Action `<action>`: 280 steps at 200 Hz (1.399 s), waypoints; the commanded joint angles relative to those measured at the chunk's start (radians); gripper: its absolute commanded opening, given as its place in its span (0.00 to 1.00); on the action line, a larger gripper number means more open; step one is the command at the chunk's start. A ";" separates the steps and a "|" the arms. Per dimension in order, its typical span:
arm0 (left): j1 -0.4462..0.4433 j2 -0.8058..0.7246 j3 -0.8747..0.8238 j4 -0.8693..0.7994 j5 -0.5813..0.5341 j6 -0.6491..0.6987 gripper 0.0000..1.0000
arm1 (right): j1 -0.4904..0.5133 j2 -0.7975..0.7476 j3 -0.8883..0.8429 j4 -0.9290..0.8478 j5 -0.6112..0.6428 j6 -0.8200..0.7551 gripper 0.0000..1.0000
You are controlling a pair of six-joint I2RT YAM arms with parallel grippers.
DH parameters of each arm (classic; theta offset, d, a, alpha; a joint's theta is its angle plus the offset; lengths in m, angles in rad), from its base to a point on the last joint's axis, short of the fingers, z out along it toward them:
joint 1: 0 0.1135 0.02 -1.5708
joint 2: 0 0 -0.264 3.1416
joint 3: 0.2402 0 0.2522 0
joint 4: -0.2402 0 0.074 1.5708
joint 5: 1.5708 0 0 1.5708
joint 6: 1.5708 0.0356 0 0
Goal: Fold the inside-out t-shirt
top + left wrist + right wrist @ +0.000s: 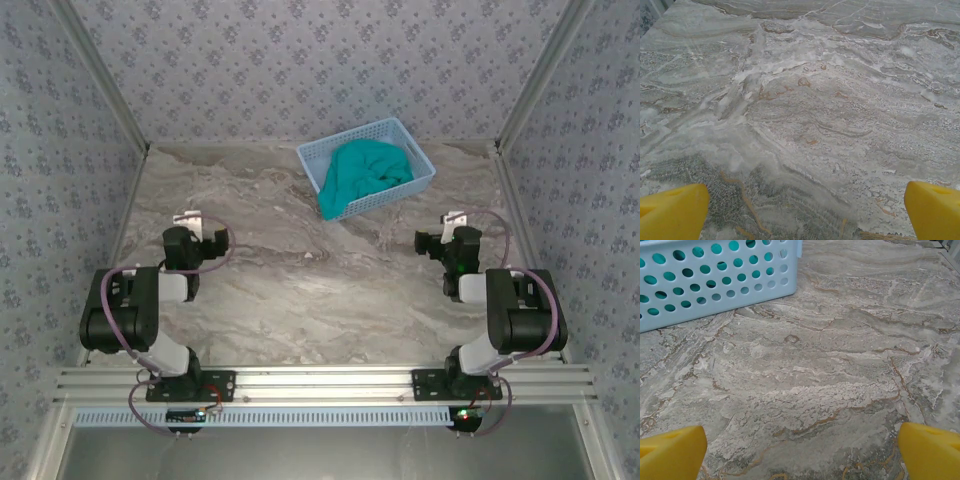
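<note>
Ahead of the right gripper (440,233) and off to its left sits a light blue plastic basket (350,135), rectangular, its walls pierced with rows of round holes. Inside it lies the inside-out t-shirt (365,172), a crumpled heap of soft teal-green cloth that fills most of the basket, with one fold spilling over the near-left corner onto the table (300,290). From the left gripper (205,235) the basket stands ahead and well to the right, farther than from the right one.

In the right wrist view the basket's perforated wall (715,285) rises just ahead and left of the gripper (802,440), and teal cloth (716,248) shows through the holes. The two yellow fingers (932,450) sit at the bottom corners, spread wide, with bare tabletop between them and nothing pinched.

In the left wrist view the gripper (805,200) is likewise spread wide, its blunt yellow fingers (672,212) far apart over bare table (805,100), holding nothing.

The tabletop is flat, with a grey-and-cream marbled pattern of wavy veins and thin rust-brown streaks. Both grippers hang near the surface, well apart from each other and from the t-shirt.
</note>
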 commanded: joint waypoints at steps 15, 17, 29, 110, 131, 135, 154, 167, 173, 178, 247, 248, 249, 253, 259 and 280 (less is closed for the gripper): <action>0.004 -0.004 0.020 0.020 -0.009 -0.011 1.00 | -0.005 0.000 0.018 0.021 0.010 0.006 1.00; 0.004 -0.003 0.020 0.020 -0.010 -0.011 1.00 | -0.005 0.000 0.019 0.021 0.010 0.006 1.00; 0.005 -0.004 0.020 0.020 -0.009 -0.011 1.00 | -0.004 -0.002 0.019 0.021 0.009 0.005 1.00; 0.005 -0.003 0.020 0.020 -0.009 -0.011 1.00 | -0.007 0.001 0.018 0.019 0.004 0.007 1.00; 0.005 -0.003 0.020 0.020 -0.010 -0.012 1.00 | -0.011 -0.002 0.018 0.019 -0.001 0.010 1.00; 0.004 -0.003 0.020 0.020 -0.009 -0.011 1.00 | -0.011 -0.002 0.018 0.019 0.000 0.009 1.00; 0.004 -0.003 0.021 0.019 -0.009 -0.012 1.00 | -0.011 -0.001 0.019 0.019 0.000 0.009 1.00; 0.006 -0.003 0.022 0.017 -0.006 -0.013 1.00 | -0.012 0.000 0.019 0.019 -0.002 0.010 1.00; 0.007 -0.003 0.022 0.017 -0.007 -0.012 1.00 | -0.016 0.000 0.021 0.016 -0.009 0.013 1.00; 0.008 -0.004 0.021 0.018 -0.007 -0.012 1.00 | -0.019 -0.005 0.025 0.007 -0.009 0.016 1.00; -0.136 -0.388 0.407 -0.965 -0.192 -0.357 1.00 | 0.093 -0.266 0.339 -0.678 -0.006 0.174 0.95; -0.136 -0.390 0.410 -0.971 -0.185 -0.368 1.00 | 0.098 -0.262 0.346 -0.682 -0.011 0.175 0.95; -0.136 -0.392 0.412 -0.976 -0.179 -0.381 1.00 | 0.101 -0.259 0.355 -0.688 -0.015 0.176 0.94; -0.136 -0.398 0.422 -1.000 -0.149 -0.426 1.00 | 0.120 -0.235 0.388 -0.708 -0.013 0.181 0.93; -0.134 -0.407 0.431 -1.025 -0.105 -0.478 1.00 | 0.167 -0.196 0.442 -0.737 0.000 0.183 0.93; -0.134 -0.418 0.444 -1.041 0.071 -0.530 1.00 | 0.282 -0.015 0.670 -0.849 -0.018 0.168 0.95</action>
